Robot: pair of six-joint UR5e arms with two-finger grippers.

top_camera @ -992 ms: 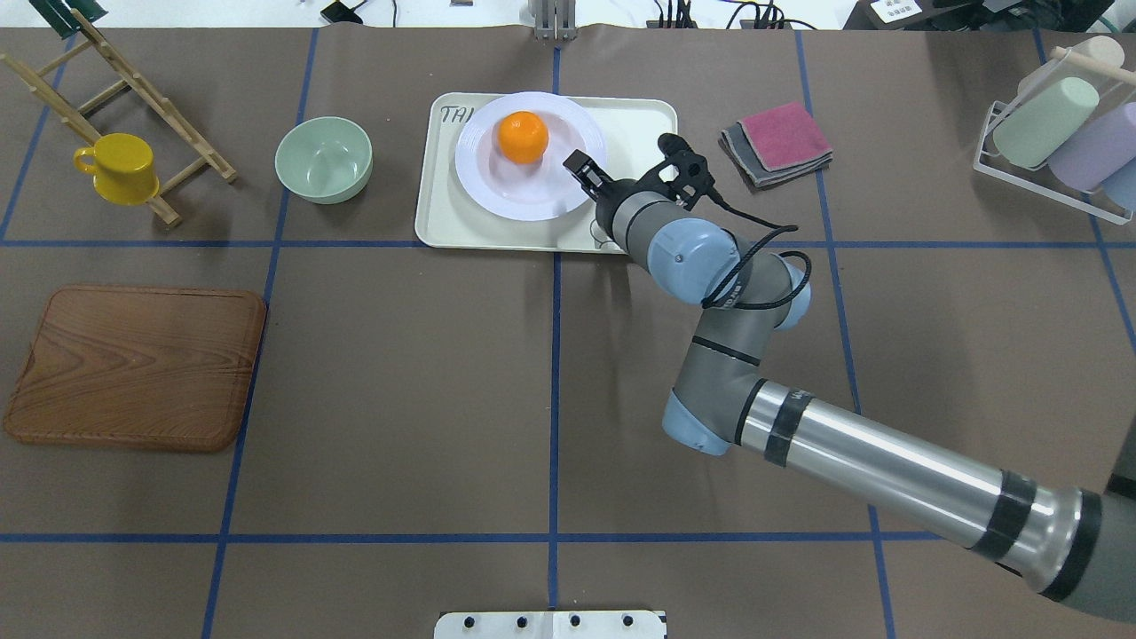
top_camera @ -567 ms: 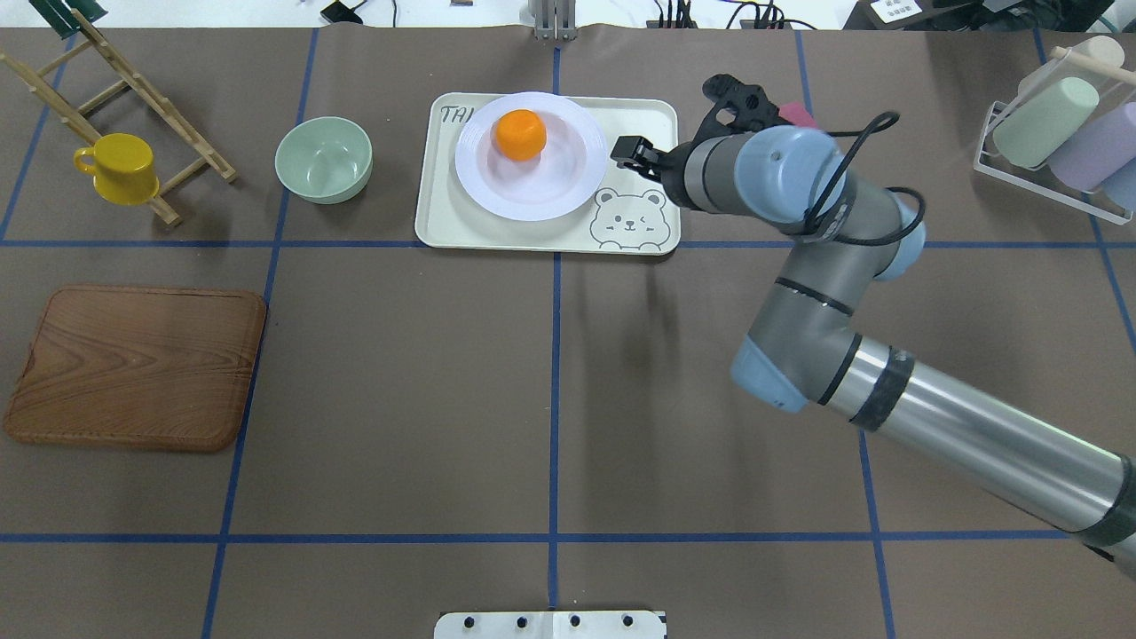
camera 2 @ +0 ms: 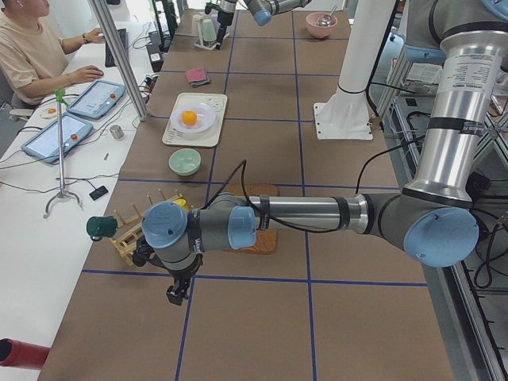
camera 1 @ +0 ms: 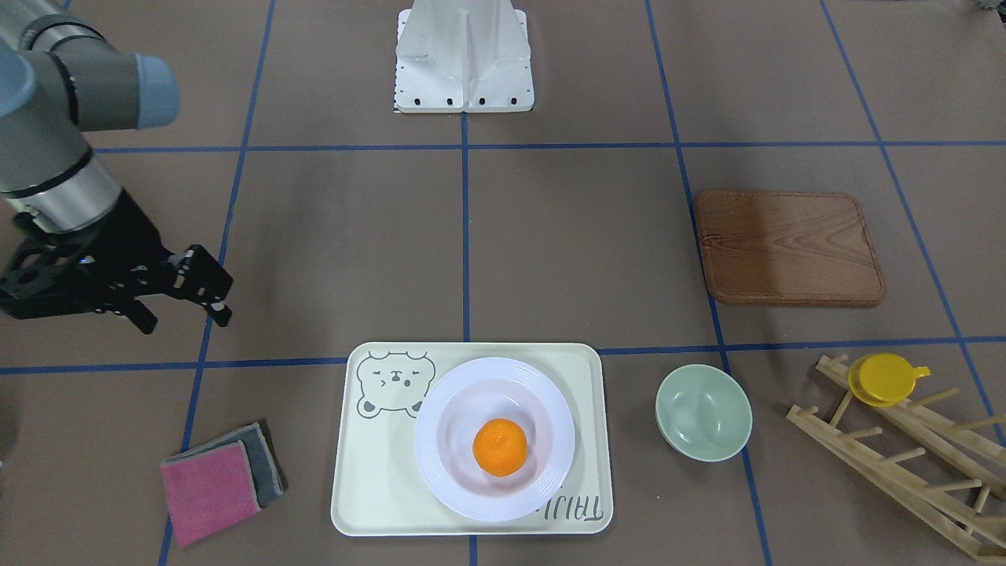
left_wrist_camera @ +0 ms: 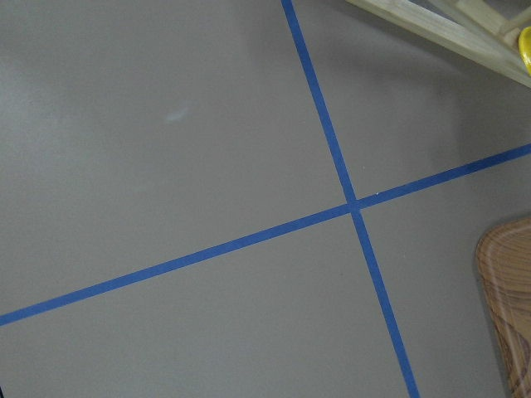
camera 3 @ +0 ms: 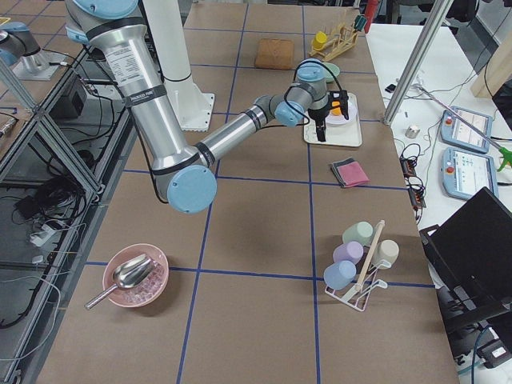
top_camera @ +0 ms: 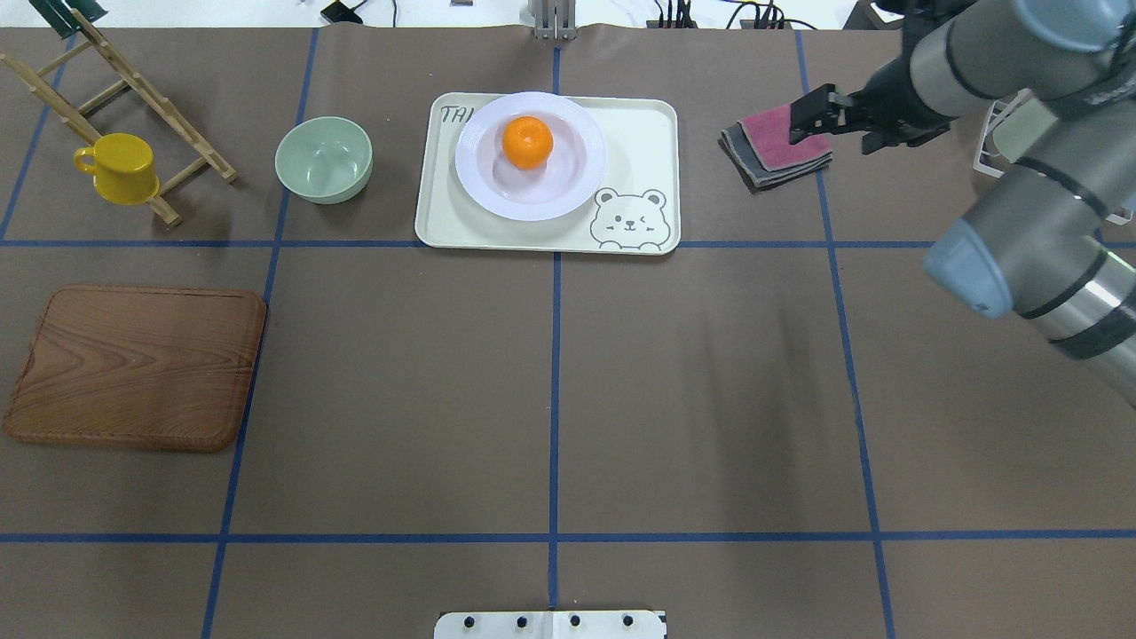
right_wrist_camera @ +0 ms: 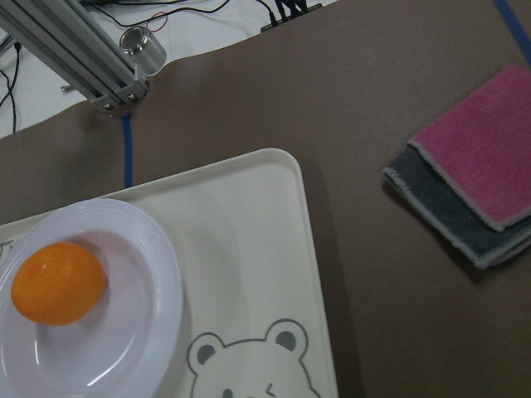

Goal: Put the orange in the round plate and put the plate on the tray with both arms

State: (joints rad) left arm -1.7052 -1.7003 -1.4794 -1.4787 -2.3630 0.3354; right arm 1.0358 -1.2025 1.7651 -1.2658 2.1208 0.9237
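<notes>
The orange lies in the sunken centre of the white round plate. The plate rests on the cream tray, beside the bear drawing. The front-facing view shows the same: orange, plate, tray. My right gripper hangs open and holds nothing. It is right of the tray and above the folded cloths; in the front-facing view it is well apart from the tray. My left gripper shows only in the exterior left view, low near the wooden rack; I cannot tell whether it is open or closed.
A pale green bowl stands left of the tray. A yellow cup hangs on a wooden rack at the far left, and a brown wooden board lies nearer. A rack of pastel cups stands far right. A person sits beyond the table.
My right gripper has left the plate's rim and swung right and away, ending above the cloths. The plate stays on the tray, and the orange has shifted slightly in it.
</notes>
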